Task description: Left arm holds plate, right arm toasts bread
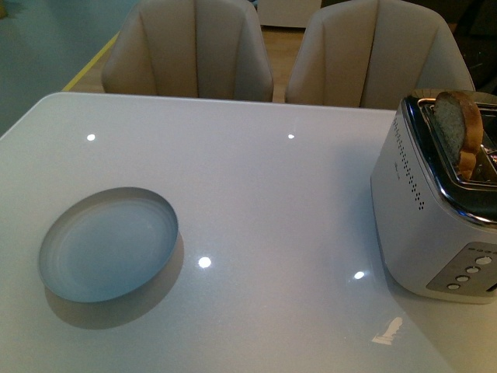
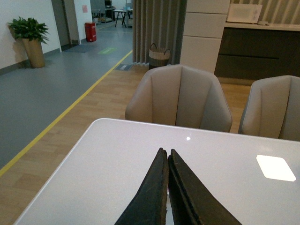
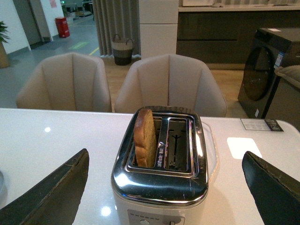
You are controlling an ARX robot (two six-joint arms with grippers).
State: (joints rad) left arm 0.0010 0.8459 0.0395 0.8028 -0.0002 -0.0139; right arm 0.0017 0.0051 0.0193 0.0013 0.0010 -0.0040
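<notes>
The pale blue-white plate [image 1: 109,245] lies flat on the white table [image 1: 256,202] at the front left, with no arm near it in the front view. A slice of bread [image 1: 459,130] stands upright in the left slot of a silver toaster [image 1: 435,217] at the right; the bread [image 3: 145,138] and toaster [image 3: 161,168] also show in the right wrist view. My right gripper [image 3: 166,180] is open, its fingers spread wide on either side of the toaster, short of it. Over bare table, my left gripper [image 2: 167,152] is shut, its fingers pressed together on nothing.
Two beige chairs [image 1: 194,50] stand along the table's far edge. The toaster's second slot [image 3: 177,150] is empty, and its buttons [image 1: 466,276] face the front. A card [image 3: 260,124] lies on the table beyond the toaster.
</notes>
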